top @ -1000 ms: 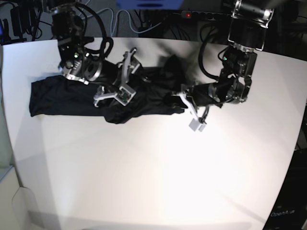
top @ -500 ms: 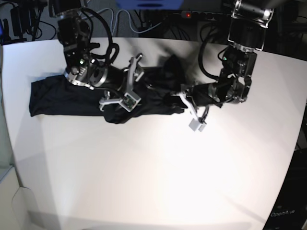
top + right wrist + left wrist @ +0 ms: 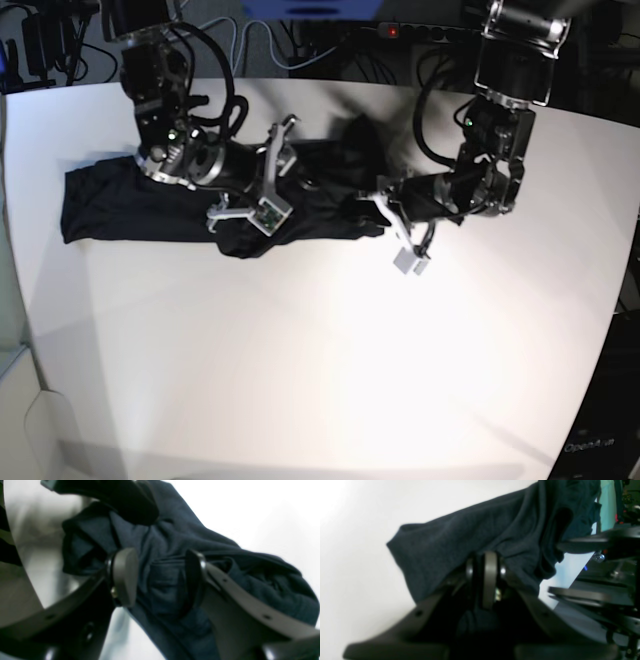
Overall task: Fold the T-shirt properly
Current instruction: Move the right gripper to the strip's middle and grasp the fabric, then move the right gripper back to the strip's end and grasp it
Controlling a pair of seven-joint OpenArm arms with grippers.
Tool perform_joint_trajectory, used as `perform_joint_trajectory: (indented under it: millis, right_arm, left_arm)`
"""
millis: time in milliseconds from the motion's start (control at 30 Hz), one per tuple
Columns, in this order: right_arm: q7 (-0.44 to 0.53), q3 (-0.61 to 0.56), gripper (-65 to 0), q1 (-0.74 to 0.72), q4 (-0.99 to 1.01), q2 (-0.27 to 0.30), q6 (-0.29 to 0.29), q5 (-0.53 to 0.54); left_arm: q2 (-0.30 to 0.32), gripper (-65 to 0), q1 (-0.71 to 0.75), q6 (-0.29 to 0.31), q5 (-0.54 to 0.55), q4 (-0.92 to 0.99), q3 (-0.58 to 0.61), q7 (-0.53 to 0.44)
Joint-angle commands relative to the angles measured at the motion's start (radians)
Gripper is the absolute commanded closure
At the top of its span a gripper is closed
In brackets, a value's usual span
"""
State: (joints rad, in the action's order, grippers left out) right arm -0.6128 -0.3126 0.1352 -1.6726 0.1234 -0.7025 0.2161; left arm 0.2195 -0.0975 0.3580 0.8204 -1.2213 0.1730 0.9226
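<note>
The charcoal-black T-shirt (image 3: pixel 130 205) lies bunched in a long wrinkled strip across the back of the white table, from the far left to the middle. My right gripper (image 3: pixel 265 180) sits over the middle of the strip. In the right wrist view it (image 3: pixel 160 577) is open, with a fold of the shirt (image 3: pixel 170 540) between its fingers. My left gripper (image 3: pixel 372 207) is at the strip's right end. In the left wrist view it (image 3: pixel 490 575) is shut on the shirt's edge, and the cloth (image 3: pixel 470 530) drapes over its fingers.
The white table (image 3: pixel 320 380) stretches toward the front. Cables and a power strip (image 3: pixel 400 30) lie behind the back edge. The table's left edge runs close to the shirt's left end. The other arm's dark parts (image 3: pixel 595 545) show at the right of the left wrist view.
My right gripper has closed partway over the shirt. The left arm and the shirt's right end have not moved.
</note>
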Motion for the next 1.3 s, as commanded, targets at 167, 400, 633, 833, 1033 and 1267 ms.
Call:
perform_joint_trajectory:
  millis: [167, 400, 633, 833, 1033, 1267]
  right_arm:
    - [0.093, 0.002, -28.0, -0.004, 0.025, -0.001, 0.004, 0.013]
    - [0.095, 0.002, -11.0, -0.009, 0.025, -0.001, 0.004, 0.013]
    - [0.093, 0.002, -0.1, -0.01, 0.027, 0.0, 0.004, 0.013]
    - [0.09, 0.007, -0.1, -0.009, 0.029, 0.006, 0.004, 0.012]
    - [0.092, 0.011, -0.1, -0.01, 0.025, 0.049, 0.004, 0.012]
    - [0.089, 0.051, -0.1, -0.001, -0.027, 0.089, 0.004, 0.012]
  left_arm:
    - [0.014, -5.8, 0.003, -0.044, -0.095, 0.005, 0.0, 0.051]
    - [0.014, -5.8, 0.002, -0.044, -0.095, 0.005, 0.0, 0.051]
    - [0.014, -5.8, 0.002, -0.044, -0.095, 0.005, 0.0, 0.051]
    - [0.016, -5.8, 0.002, -0.044, -0.095, 0.005, 0.0, 0.051]
    - [0.018, -5.8, 0.002, -0.043, -0.095, 0.005, -0.014, 0.051]
    - [0.016, -5.8, 0.006, -0.037, -0.095, 0.005, -0.091, 0.052]
